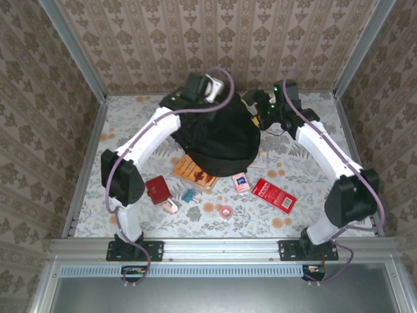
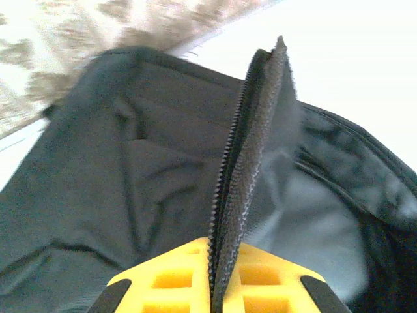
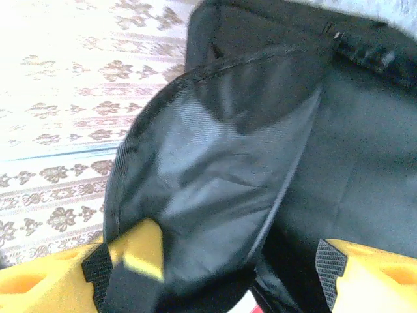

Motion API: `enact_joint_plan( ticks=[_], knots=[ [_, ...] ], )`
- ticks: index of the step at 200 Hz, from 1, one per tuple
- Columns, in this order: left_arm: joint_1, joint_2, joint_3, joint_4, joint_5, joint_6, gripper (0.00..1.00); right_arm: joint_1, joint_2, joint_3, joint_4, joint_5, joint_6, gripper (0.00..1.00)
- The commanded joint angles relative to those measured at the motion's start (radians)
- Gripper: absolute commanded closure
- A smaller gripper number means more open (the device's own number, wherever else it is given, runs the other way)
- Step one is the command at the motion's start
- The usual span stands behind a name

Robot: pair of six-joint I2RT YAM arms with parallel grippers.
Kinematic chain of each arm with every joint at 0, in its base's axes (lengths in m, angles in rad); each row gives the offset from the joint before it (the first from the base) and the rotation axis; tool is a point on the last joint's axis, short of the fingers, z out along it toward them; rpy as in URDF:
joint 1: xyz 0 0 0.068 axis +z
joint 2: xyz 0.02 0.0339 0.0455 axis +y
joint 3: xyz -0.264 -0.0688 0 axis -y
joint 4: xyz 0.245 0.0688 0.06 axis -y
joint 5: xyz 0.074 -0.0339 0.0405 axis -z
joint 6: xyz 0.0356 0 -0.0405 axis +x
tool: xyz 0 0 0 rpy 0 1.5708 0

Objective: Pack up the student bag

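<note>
Left pincer (image 2: 221, 277) grips zipper edge (image 2: 251, 130) of student bag (image 2: 130, 195).

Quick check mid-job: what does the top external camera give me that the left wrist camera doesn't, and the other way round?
Top external: the loose items lying by the student bag, among them an orange book, a red box and a tape roll.
Left wrist: a close view of the left gripper shut on the bag's zipper edge.
Shared: the black bag itself.
</note>
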Motion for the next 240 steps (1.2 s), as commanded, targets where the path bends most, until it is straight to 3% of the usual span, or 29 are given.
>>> enact_joint_plan(
  ticks=[1,52,106,164,240],
  knots=[
    [0.088,-0.048,0.059,0.062,0.015,-0.146,1.0,-0.005,-0.105,-0.072,0.027,0.054,-0.175,0.17],
    [0.242,-0.033,0.072,0.169,0.095,-0.289,1.0,0.027,-0.198,-0.161,-0.183,0.161,-0.505,0.2],
    [0.317,-0.024,0.104,0.22,0.145,-0.337,1.0,0.081,-0.165,-0.214,-0.336,0.219,-0.638,0.19],
    [0.333,-0.057,-0.002,0.253,0.162,-0.332,1.0,0.129,-0.074,-0.231,-0.399,0.247,-0.683,0.16],
    [0.297,-0.11,-0.155,0.297,0.147,-0.331,1.0,0.139,-0.127,-0.367,-0.444,0.297,-0.632,0.13]
  ],
)
